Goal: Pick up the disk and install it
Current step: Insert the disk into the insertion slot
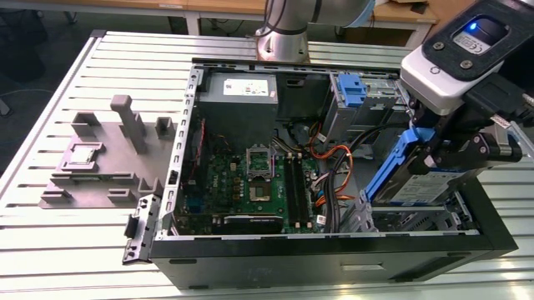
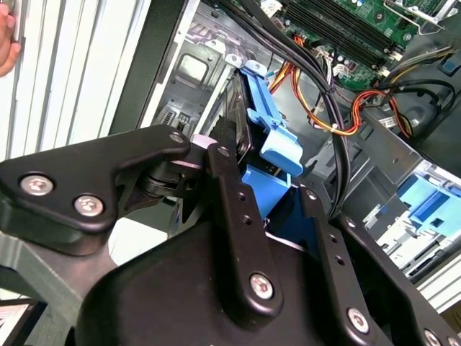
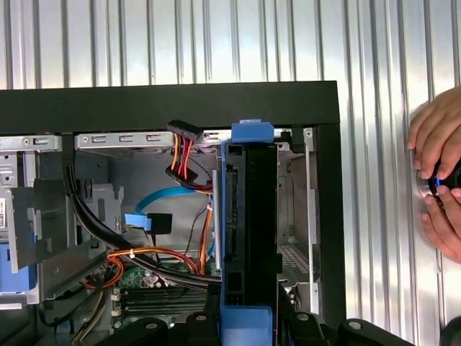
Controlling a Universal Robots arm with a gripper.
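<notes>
The disk [image 1: 414,184] sits clamped between the jaws of the gripper [image 1: 436,157], which are closed on its two flat faces. It is held on edge and tilted, its white-and-blue label facing outward in the exterior view and its blue rails [image 1: 391,164] running along its edges. In the first wrist view the disk [image 3: 248,216] reaches straight out from the jaws, edge-on, and a black finger [image 3: 203,321] presses one side at its near end.

Just past the jaws, the disk's far end hangs over the metal drive bay [image 3: 297,216] in a corner of the open computer case [image 1: 334,257]. Whether it touches the bay I cannot tell. To one side of the jaws, orange and red cables [image 3: 140,256] cross the case floor toward the green motherboard [image 1: 250,181].

Farther off lie a blue latch piece [image 1: 354,94] and a grey box [image 1: 237,94]. Outside the case, well away from the jaws, a person's hand [image 3: 439,180] rests on the slatted table [image 1: 84,231], and a grey fixture [image 1: 109,156] sits there too.
</notes>
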